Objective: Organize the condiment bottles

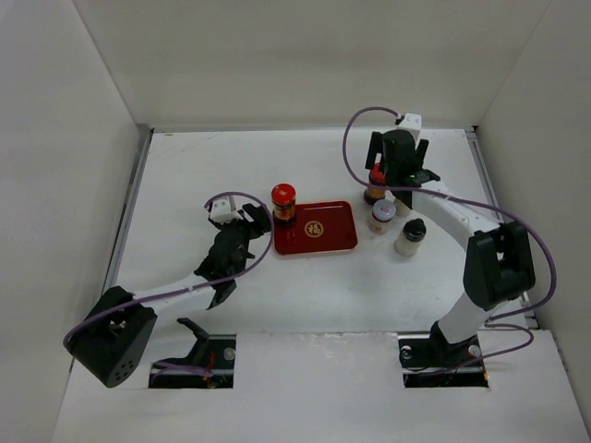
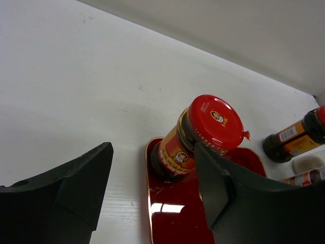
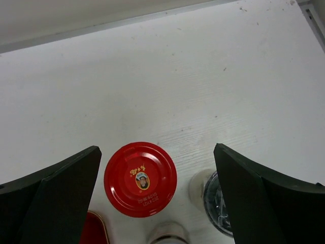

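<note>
A red-capped jar (image 1: 283,203) with dark contents stands on the far left corner of the red tray (image 1: 323,242). My left gripper (image 1: 247,228) is open and empty just left of it; in the left wrist view the jar (image 2: 199,134) stands just beyond my open gripper (image 2: 153,152), close to the right finger. The second red-capped jar (image 1: 374,187) stands right of the tray. My right gripper (image 1: 395,173) hovers open over it, and its cap (image 3: 140,179) lies between the fingers. A grey-capped jar (image 1: 381,217) and a dark-capped white jar (image 1: 411,236) stand beside it.
The tray's gold-rimmed edge (image 2: 148,203) lies below my left fingers. White walls enclose the table at the back and both sides. In the right wrist view the dark-capped jar (image 3: 216,195) and the grey-capped jar (image 3: 167,235) crowd the red-capped jar's near side.
</note>
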Controlling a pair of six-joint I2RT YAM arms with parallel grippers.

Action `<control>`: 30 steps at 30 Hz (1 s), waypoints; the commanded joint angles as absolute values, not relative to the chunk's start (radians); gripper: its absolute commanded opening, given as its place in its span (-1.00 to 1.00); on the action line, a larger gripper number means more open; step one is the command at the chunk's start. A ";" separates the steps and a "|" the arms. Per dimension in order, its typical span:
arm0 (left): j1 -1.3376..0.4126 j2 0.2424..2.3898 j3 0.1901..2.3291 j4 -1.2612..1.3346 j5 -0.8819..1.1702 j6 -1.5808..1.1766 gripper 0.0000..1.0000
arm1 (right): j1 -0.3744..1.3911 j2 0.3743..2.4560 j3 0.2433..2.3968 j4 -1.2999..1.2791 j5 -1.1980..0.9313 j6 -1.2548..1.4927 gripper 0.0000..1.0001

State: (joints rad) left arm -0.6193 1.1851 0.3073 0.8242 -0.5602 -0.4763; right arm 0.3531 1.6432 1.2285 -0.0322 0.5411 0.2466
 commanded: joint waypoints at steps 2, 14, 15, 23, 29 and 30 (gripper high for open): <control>-0.604 1.144 0.288 0.899 -0.560 -0.497 0.28 | 0.354 1.678 1.315 -0.112 0.445 0.216 1.00; -0.579 1.177 0.291 0.899 -0.526 -0.523 0.34 | 0.355 1.756 1.304 -0.094 0.433 0.212 1.00; -0.579 1.177 0.291 0.899 -0.522 -0.526 0.34 | 0.355 1.761 1.304 -0.092 0.431 0.213 1.00; -0.556 1.161 0.279 0.902 -0.518 -0.540 0.37 | 0.361 1.808 1.319 -0.094 0.397 0.221 0.89; -0.547 1.183 0.284 0.904 -0.515 -0.541 0.51 | 0.372 1.819 1.325 -0.094 0.406 0.225 0.53; -0.547 1.180 0.284 0.904 -0.515 -0.541 0.53 | 0.370 1.813 1.330 -0.095 0.413 0.227 0.40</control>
State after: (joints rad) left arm -0.5503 1.1831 0.2920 0.8417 -0.5297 -0.5289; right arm 0.3592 1.8091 1.2823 -0.1055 0.4149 0.2184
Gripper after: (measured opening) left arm 0.757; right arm 0.740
